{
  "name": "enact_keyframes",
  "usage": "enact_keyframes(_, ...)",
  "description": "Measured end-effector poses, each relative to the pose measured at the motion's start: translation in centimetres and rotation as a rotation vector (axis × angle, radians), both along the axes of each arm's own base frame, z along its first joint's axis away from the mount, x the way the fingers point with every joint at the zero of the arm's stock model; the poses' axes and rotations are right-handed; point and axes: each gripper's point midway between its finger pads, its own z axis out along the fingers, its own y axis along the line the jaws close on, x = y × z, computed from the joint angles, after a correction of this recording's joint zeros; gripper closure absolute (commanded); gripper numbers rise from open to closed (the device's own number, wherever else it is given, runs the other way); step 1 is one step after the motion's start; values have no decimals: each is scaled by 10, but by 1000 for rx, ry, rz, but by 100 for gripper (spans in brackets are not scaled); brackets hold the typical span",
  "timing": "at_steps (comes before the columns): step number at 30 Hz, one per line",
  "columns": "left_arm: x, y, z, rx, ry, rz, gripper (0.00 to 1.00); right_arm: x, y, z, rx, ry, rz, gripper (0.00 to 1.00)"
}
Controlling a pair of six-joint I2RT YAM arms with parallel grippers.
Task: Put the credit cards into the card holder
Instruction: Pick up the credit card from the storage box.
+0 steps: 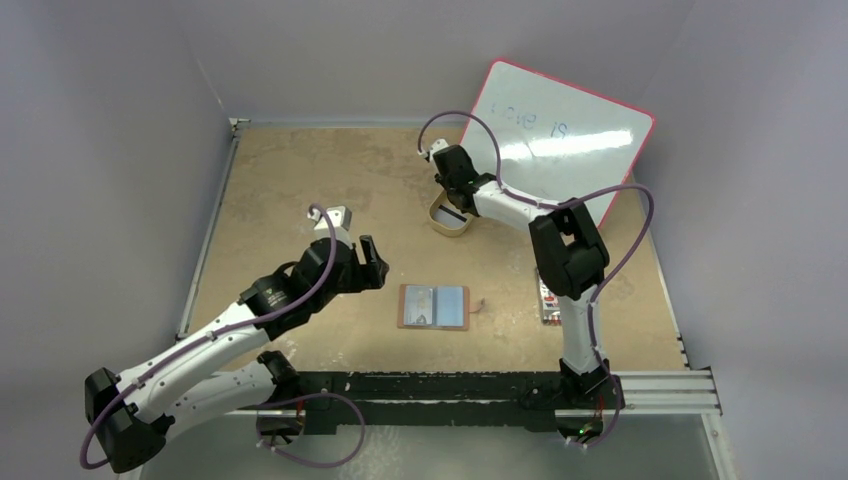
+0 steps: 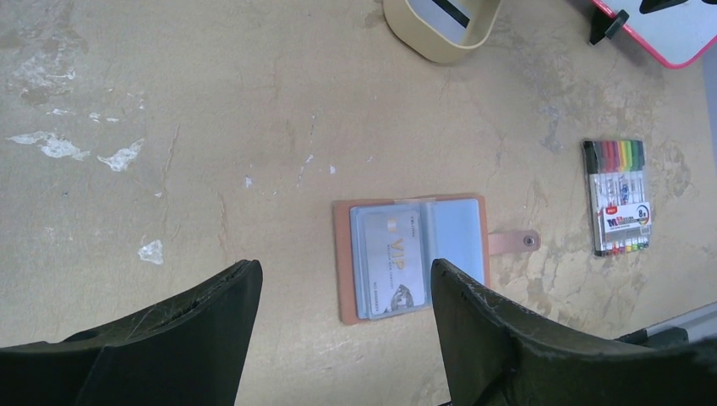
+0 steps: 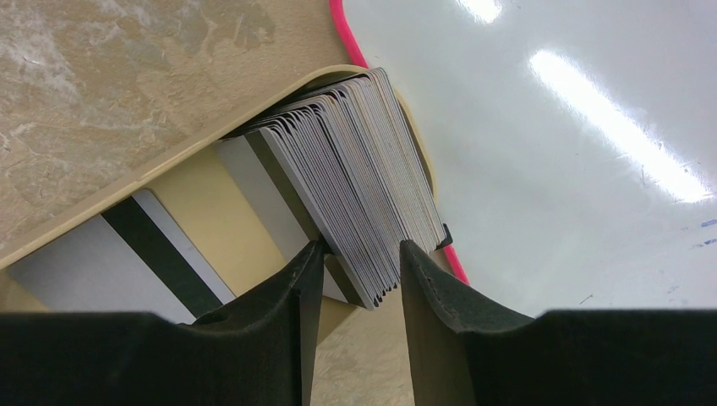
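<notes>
1. the reddish-brown leather bifold card holder [image 1: 433, 306] [image 2: 410, 258] lies open flat on the tan table [image 1: 300, 180], with bare table along all four of its edges.
2. a whitish "vip" card [image 2: 393, 262] sits in its 9 o'clock half, and the snap tab [image 2: 516, 243] juts out at 3 o'clock.
3. the left gripper [image 1: 365, 262] [image 2: 342, 271] stands at 9 o'clock of the holder, jaws spread wide and holding nothing.
4. the thick stack of whitish-grey credit cards [image 3: 355, 178] stands on edge in the tan oval tray [image 1: 450, 222] [image 3: 169, 144], at 12 o'clock of the holder and well apart from it.
5. the right gripper [image 1: 440, 160] [image 3: 359, 254] straddles the stack's near corner with a narrow gap; whether it is pinching the cards i cannot tell.
6. the red-rimmed whiteboard [image 1: 560, 130] stands tight against the tray's 3 o'clock side.
7. the pack of coloured markers [image 2: 617, 199] lies at 3 o'clock of the holder, near the table edge.
</notes>
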Motion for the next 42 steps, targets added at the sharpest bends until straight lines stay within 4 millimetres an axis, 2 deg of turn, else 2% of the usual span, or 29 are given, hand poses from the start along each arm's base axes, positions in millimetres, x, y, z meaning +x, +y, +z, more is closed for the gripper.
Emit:
enact_keyframes(16, -2, -2, 1, -26, 3, 3, 27, -2, 4, -1, 15, 20, 18, 79)
enact_keyframes(27, -2, -1, 4, -40, 0, 8, 27, -3, 6, 1, 28, 27, 24, 85)
enact_keyframes(31, -3, -1, 6, -53, -4, 13, 27, -3, 6, 8, 43, 19, 23, 87)
enact_keyframes(38, -3, -1, 8, -71, -3, 20, 28, -2, 3, 34, 69, -23, 17, 85)
enact_keyframes(42, -3, -1, 9, -74, -3, 21, 28, -1, 2, 38, 77, -29, 18, 86)
